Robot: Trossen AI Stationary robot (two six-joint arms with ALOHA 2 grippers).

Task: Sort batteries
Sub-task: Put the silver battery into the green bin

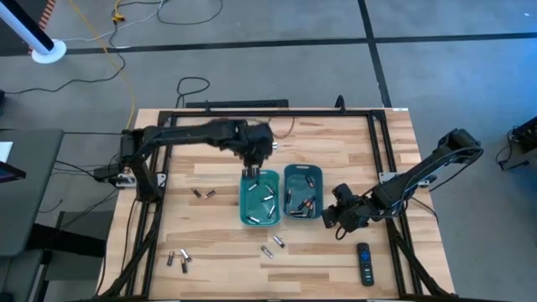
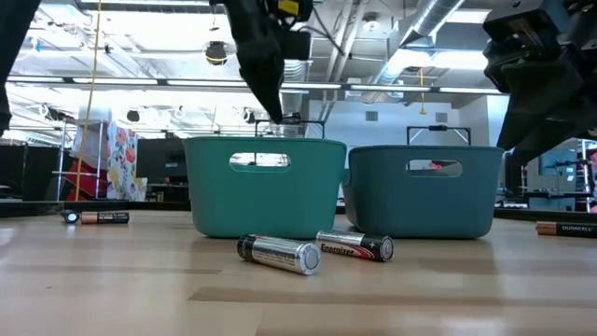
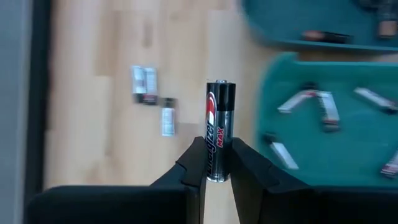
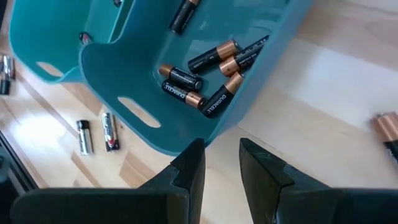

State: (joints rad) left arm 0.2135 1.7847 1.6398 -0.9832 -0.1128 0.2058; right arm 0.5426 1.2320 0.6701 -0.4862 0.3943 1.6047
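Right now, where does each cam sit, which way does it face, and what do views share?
High: overhead, straight down on table; both arms, left gripper above left bin, right gripper by right bin.
Low: table height, level toward room; both bins, arms from above.
Left wrist: past own fingers, shut on a battery.
Right wrist: past open fingers into right bin.
Shared: both bins show in every view.

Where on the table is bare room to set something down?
The far strip of table beyond both bins is bare. Also free: the wood between the left bin and the loose batteries. The near edge is crowded, with scattered cells and a remote.
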